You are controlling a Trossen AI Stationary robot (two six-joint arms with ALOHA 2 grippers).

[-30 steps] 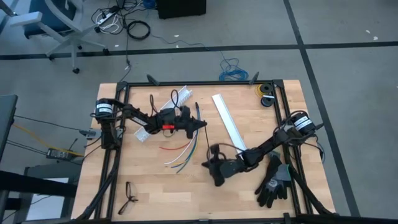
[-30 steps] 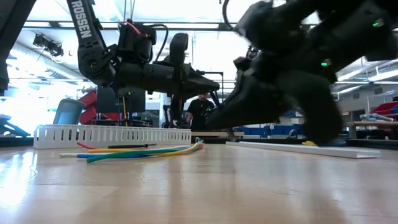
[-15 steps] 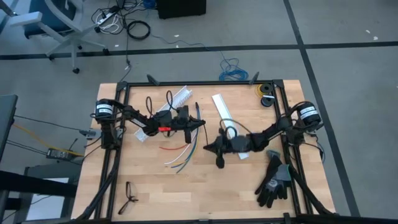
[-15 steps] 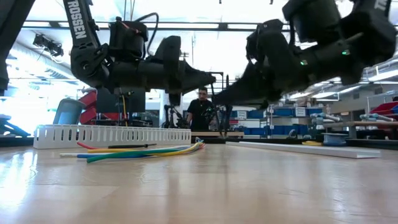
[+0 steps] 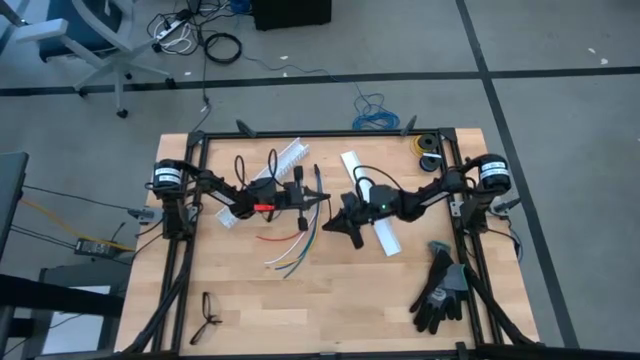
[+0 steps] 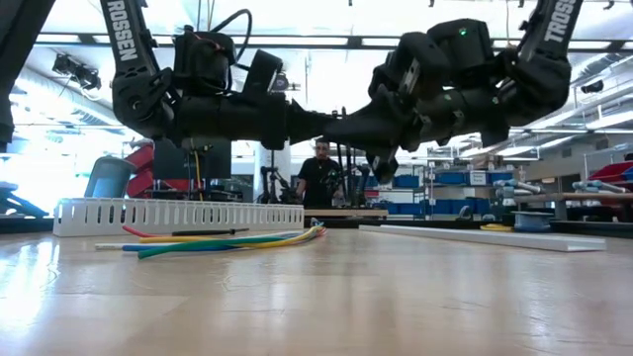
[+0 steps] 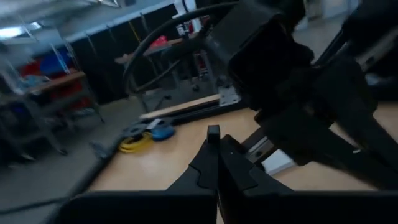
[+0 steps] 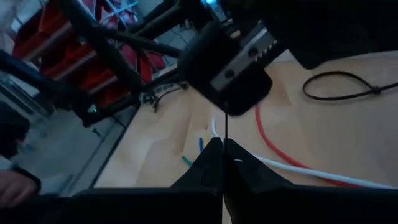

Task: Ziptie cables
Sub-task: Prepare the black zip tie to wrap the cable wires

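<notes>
The cables point(image 5: 295, 245) lie flat on the table's middle, a fan of coloured wires point(image 6: 227, 240) joined at their far end. No gripper touches them. My left gripper point(image 5: 325, 199) hovers just beyond them, level and shut point(image 7: 213, 138). A small dark nub point(image 7: 213, 130) sticks out at its tip. My right gripper point(image 5: 333, 222) is shut point(image 8: 224, 144) and faces it tip to tip above the table point(image 6: 348, 127). In the right wrist view a thin black strip point(image 8: 226, 124) runs from the left gripper down to my right fingertips. My left gripper pinches the thin black strip at its fingertips point(image 7: 213, 130), pointing level toward the table's right, clear of the table. Which part of the strip it has does not show. My right gripper's tips meet the strip's other end point(image 8: 225, 138); I cannot tell whether they touch it.
A white slotted channel point(image 5: 290, 155) lies under the left arm and a flat white bar point(image 5: 388, 240) under the right arm. Black gloves point(image 5: 440, 290) sit near right, tape rolls point(image 5: 428, 150) far right, a looped black tie point(image 8: 342, 87) on the table. A person point(image 6: 318, 178) stands behind.
My right gripper has swung from low over the table's near middle toward the far edge and up, rolling as it went, until its tip faces the left gripper. My left gripper has rolled about its own axis in place. The cables have not moved.
</notes>
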